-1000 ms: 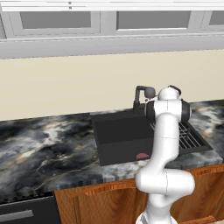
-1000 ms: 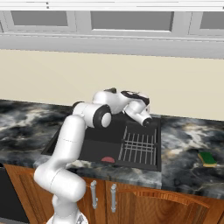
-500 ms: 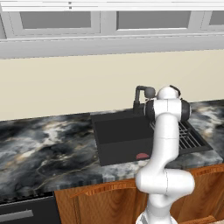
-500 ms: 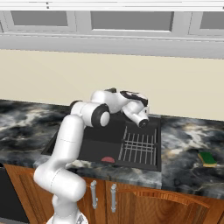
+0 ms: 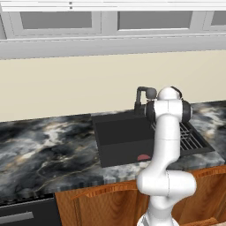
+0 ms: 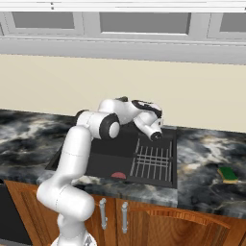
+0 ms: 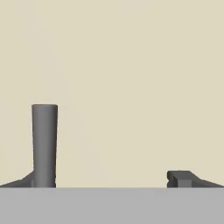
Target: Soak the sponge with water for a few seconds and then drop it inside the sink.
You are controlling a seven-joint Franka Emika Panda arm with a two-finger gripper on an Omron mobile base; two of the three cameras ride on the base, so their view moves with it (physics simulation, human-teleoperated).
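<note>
One small change shows against the earlier pictures: the hand has swung a little to the left, while the base, the sink and everything on the surface lie as they did.

The sink [image 6: 103, 156] is a black basin set in the marbled surface [image 5: 48, 150], with a reddish oval spot [image 6: 118, 175] on its floor near the front wall. A wire rack [image 6: 153, 162] fills its right part. The dark tap [image 5: 142, 98] stands at the back edge, partly hidden behind the arm's elbow in the left base view. The sponge [image 6: 227, 174], yellow with a green top, lies flat on the surface well to the right of the sink, apart from the arm.

The arm rises from the base, bends at the elbow over the basin's rear and reaches across, the hand lying over the rack's back edge. The jaws [image 7: 111, 175] are spread wide with a grey upright rod between them by the left finger; in the hand view the fingers [image 7: 44, 144] stand before the bare cream wall.
</note>
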